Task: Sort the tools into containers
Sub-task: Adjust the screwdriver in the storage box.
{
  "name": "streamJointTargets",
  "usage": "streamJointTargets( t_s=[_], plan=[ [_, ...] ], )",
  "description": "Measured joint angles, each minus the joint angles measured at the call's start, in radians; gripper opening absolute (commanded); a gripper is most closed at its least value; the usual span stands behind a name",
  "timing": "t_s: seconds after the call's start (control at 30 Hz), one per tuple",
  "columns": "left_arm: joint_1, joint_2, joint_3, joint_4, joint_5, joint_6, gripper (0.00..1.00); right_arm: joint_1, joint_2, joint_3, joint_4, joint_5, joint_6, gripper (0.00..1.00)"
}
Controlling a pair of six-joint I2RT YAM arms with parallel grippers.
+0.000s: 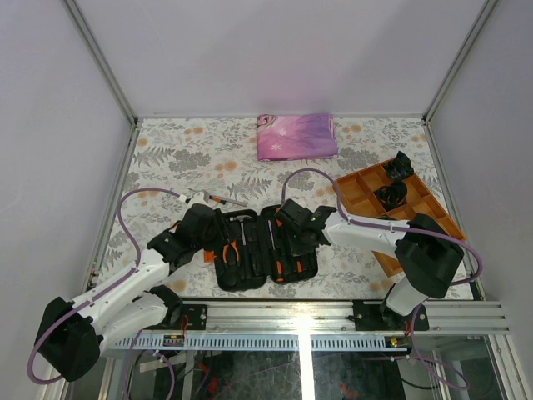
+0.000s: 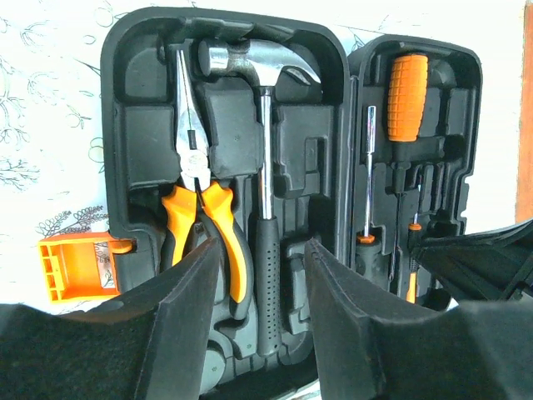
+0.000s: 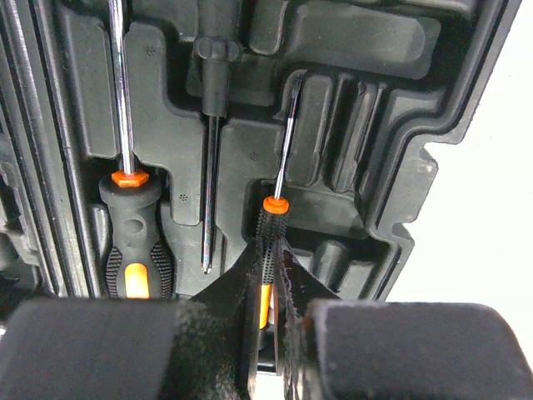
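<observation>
tool case point(image 2: 137, 125): showing no readable text or brand
hammer point(image 2: 258, 65): showing no legible marking
small screwdriver point(image 3: 269, 229): showing none either

**Three cameras, one shared subject**

A high overhead camera looks down from behind the robot, taking in the whole surface point(image 1: 183, 158) from afar. Both wrist cameras sit close above the open tool case point(image 1: 241, 279): left faces the hammer point(image 2: 265, 183) half, right hugs a slim screwdriver point(image 3: 268, 229).
</observation>
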Motion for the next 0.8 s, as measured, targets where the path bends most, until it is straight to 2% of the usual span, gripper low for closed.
streamJointTargets(
  t_s=[0.1,0.27,0.37,0.6,0.8],
  plan=[
    [0.004,0.000,-0.001,0.000,0.000,0.002,0.45,0.008,-0.010,-0.003,0.004,0.014,0.001,0.04],
    [0.027,0.001,0.000,-0.002,0.000,0.014,0.46,0.024,-0.122,-0.087,0.103,0.043,0.000,0.25],
    [0.059,0.012,0.015,-0.011,-0.002,0.026,0.46,0.029,-0.182,-0.129,0.134,0.035,-0.032,0.32],
    [0.174,0.055,0.116,-0.031,-0.008,0.056,0.55,0.031,-0.392,-0.174,0.235,0.022,-0.097,0.41],
    [0.249,0.188,0.235,-0.059,-0.042,0.062,0.56,0.031,-0.544,-0.263,0.293,0.060,-0.093,0.45]
  ],
)
